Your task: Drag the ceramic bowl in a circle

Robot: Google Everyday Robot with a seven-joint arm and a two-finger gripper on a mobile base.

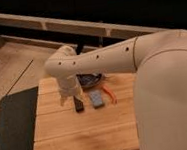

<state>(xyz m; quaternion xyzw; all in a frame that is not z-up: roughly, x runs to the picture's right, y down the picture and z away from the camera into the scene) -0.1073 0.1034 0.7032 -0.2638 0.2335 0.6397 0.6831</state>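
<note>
The ceramic bowl (pixel 91 80) is dark with a bluish mottled inside. It sits near the back of the wooden table (pixel 78 136), and its front half shows below my white arm. My gripper (pixel 72 98) hangs at the end of the bent forearm. It points down at the table just left of and in front of the bowl, and the wrist covers at most its left edge. It does not touch the bowl.
A flat black bar (pixel 79 106) lies just below the gripper. A grey-blue block (pixel 96 99) and an orange strip (pixel 109 94) lie to its right. A dark mat (pixel 14 125) borders the table's left side. A dark counter with a pale ledge (pixel 72 26) runs behind.
</note>
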